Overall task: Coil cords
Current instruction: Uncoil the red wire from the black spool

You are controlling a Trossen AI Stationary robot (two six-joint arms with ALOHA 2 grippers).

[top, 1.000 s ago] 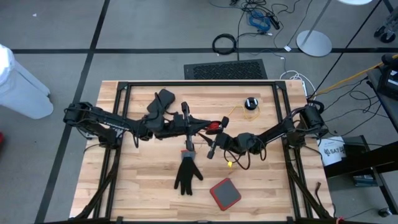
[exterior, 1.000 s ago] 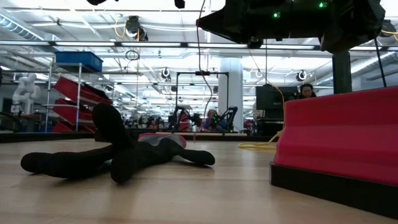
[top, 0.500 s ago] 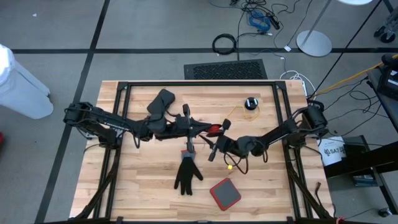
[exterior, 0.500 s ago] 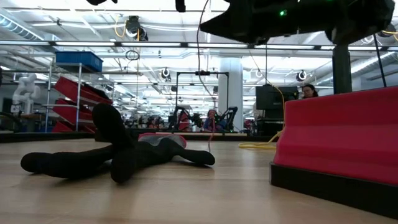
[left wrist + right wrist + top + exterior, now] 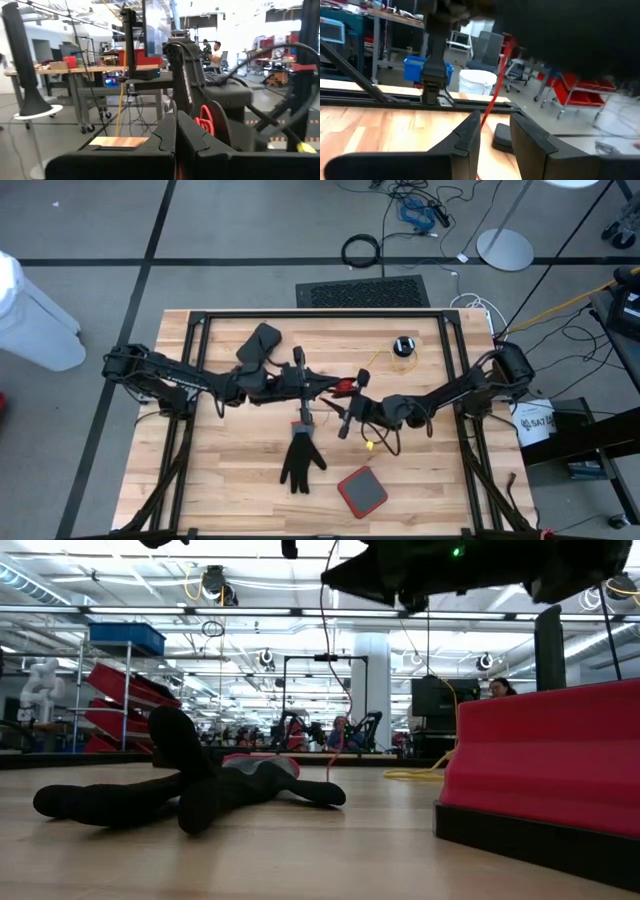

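Glove (image 5: pixel 301 458), red pad (image 5: pixel 362 491) near; left end effector (image 5: pixel 338 387) pressed together; right end effector (image 5: pixel 347 420) part open around cord (image 5: pixel 492 107).

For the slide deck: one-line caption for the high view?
Left gripper and right gripper meet mid-table over a red cord, above a black glove.

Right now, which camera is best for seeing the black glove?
The low view: the black glove lies big and close on the table, fingers spread. The high view shows it small, from above, near the red pad. Neither wrist view shows it.
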